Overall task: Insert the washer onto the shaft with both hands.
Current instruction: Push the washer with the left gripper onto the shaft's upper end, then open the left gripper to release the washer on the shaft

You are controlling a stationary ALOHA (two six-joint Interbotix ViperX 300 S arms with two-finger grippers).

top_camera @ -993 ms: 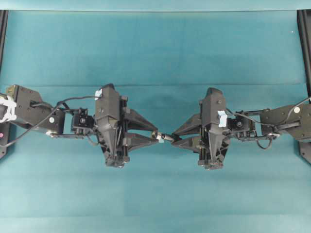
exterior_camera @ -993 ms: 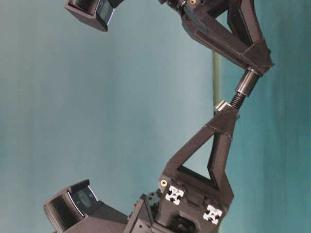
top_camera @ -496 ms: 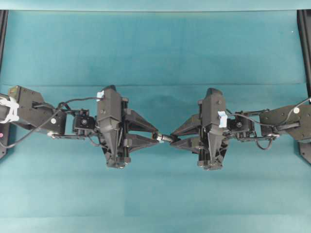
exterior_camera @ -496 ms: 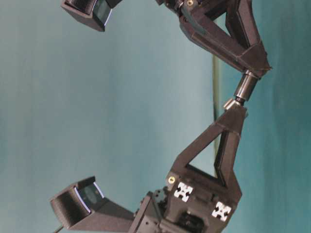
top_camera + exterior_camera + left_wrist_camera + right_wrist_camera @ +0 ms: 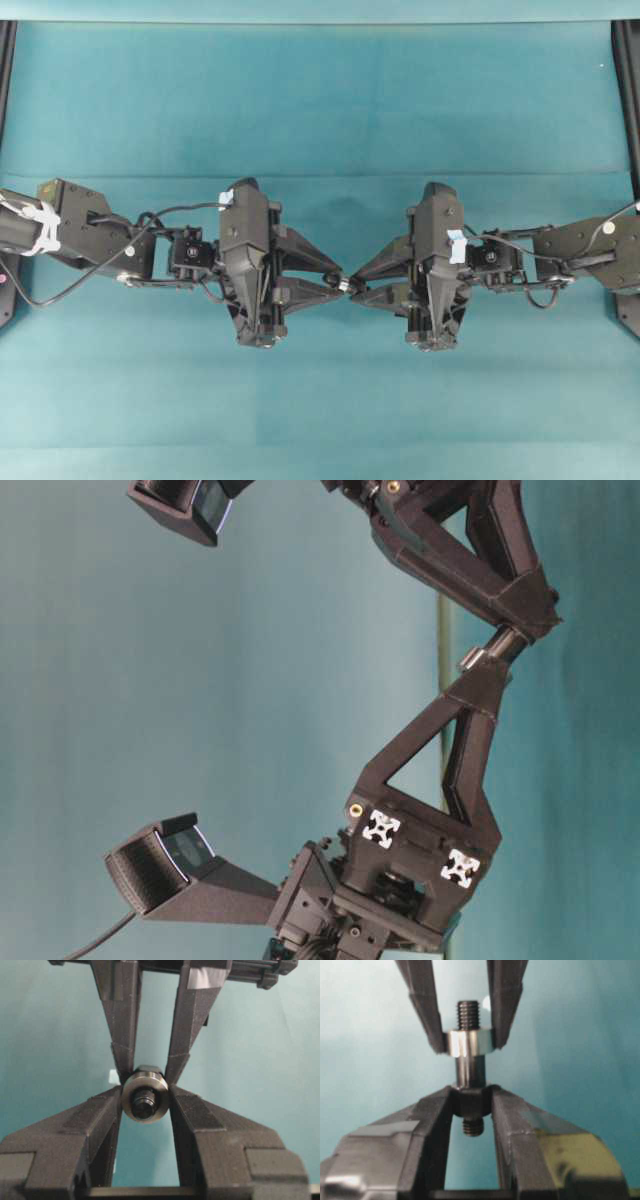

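The left gripper (image 5: 338, 284) was closed, its fingers (image 5: 102, 1125) clamping the washer (image 5: 145, 1097) by its flanks. The washer sat threaded over the shaft (image 5: 469, 1067), whose threaded tip protruded beyond it. Right of the washer, the right gripper (image 5: 356, 285) pinched the shaft's collar. Both parts hung above the teal table (image 5: 320, 100), open surface surrounding the washer on all sides

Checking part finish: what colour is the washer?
Shiny silvery grey, with a dark centre filled by the shaft; the washer shows best in the left wrist view.
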